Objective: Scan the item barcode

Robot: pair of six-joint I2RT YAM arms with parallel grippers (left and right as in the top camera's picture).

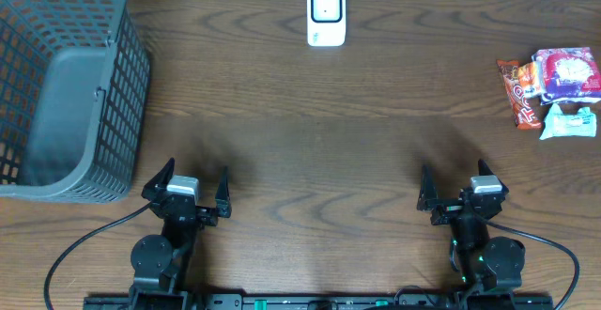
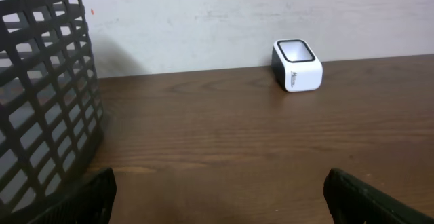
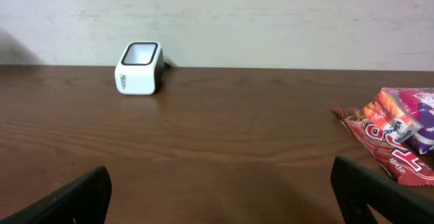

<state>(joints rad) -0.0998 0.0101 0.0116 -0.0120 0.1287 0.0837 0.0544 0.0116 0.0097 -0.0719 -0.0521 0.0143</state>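
A white barcode scanner (image 1: 326,14) with a dark window stands at the far middle of the table, also seen as the scanner (image 2: 296,65) and scanner (image 3: 138,68) from the wrists. Several snack packets lie at the far right: a red-brown bar (image 1: 522,92), a purple-pink bag (image 1: 568,73) and a pale green packet (image 1: 569,121); the red bar (image 3: 390,146) shows in the right wrist view. My left gripper (image 1: 193,185) rests open near the front left, nothing between its fingers. My right gripper (image 1: 457,190) rests open near the front right, also empty.
A dark grey plastic mesh basket (image 1: 66,85) occupies the left side of the table, its wall (image 2: 41,95) close to my left gripper. The table is dark wood (image 1: 319,131), backed by a pale wall (image 3: 271,20).
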